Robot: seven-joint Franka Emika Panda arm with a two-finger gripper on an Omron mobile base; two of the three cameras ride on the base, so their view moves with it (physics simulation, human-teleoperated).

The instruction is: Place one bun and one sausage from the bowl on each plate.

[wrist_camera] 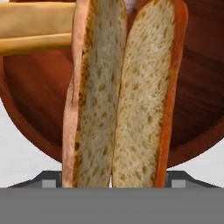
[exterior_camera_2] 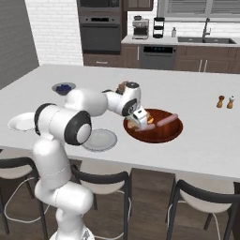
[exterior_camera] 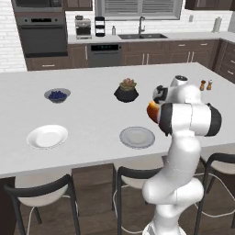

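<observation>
- Countertop (exterior_camera: 92,114) of smooth, pale grey-white stone formed a broad island, with dark-framed stools along its near edge.
- Behind it ran dark wood cabinets, a built-in oven, a sink under a shuttered window, and white brick wall.
- Gripper (exterior_camera_2: 138,118) hung over the near-left rim of the bowl (exterior_camera_2: 171,134), a wide, shallow, glossy reddish-brown round.
- Its fingers sat on either side of a bun (wrist_camera: 124,94), closed on its crust; the bun stood on edge, split open, showing porous cream crumb and an orange-brown crust.
- A second bun (wrist_camera: 35,24) lay crosswise in the bowl beyond it, and a smooth pinkish sausage (exterior_camera_2: 167,120) rested toward the far side.
- Grey plate (exterior_camera: 137,137), flat and matte, sat just left of the bowl; white plate (exterior_camera: 47,136), glossy with a raised rim, lay well apart to the left.
- Small bowl of blueberries (exterior_camera: 57,95) and a potted succulent (exterior_camera: 126,90) stood farther back.
</observation>
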